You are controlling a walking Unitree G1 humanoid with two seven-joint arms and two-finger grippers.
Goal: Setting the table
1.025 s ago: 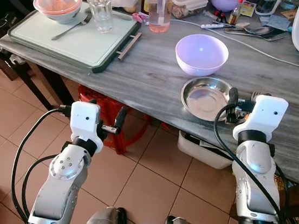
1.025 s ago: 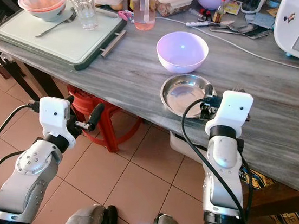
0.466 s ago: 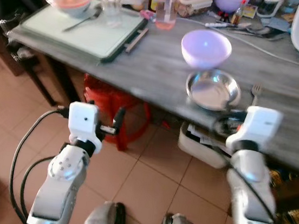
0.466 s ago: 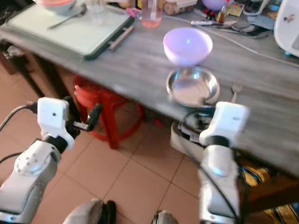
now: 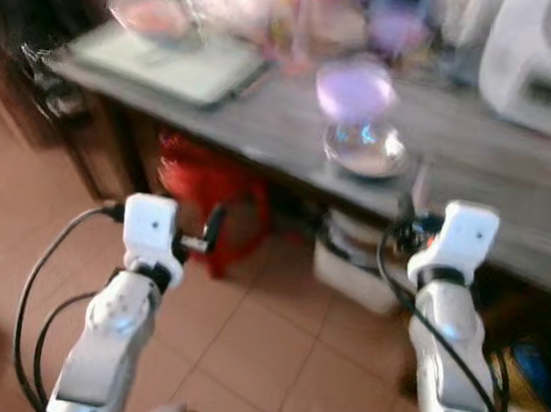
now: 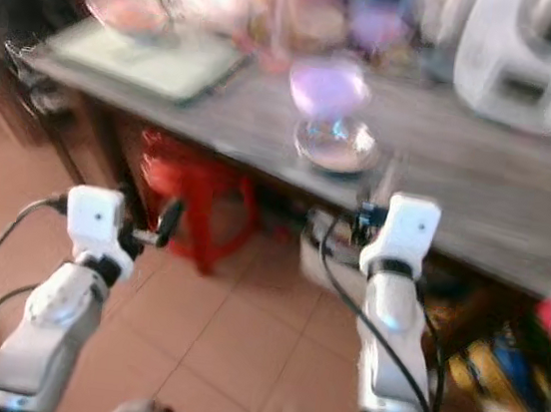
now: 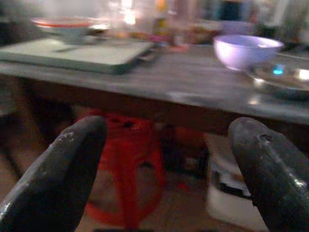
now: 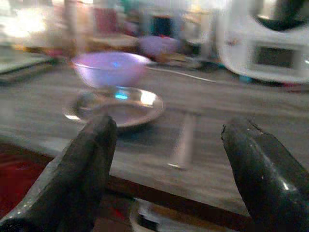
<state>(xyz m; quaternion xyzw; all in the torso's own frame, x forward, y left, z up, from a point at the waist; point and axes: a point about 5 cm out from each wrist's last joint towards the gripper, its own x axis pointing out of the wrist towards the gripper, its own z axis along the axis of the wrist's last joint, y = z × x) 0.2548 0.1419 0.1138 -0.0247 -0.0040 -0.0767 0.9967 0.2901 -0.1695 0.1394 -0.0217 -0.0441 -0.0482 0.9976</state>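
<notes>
- While both arms are held above the worktop's level, left end effector (image 7: 164, 169) and right end effector (image 8: 166, 164) gape, released and empty.
- Purple bowl (image 8: 110, 68), steel plate (image 8: 116, 104) and fork (image 8: 182, 145) sit near the worktop's edge.
- Risk: a blurred approach could knock the fork off.

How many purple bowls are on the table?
2. One purple bowl sits right behind the metal plate near the table's front edge; a second purple bowl is farther back among the clutter. Blur may hide others.
</notes>
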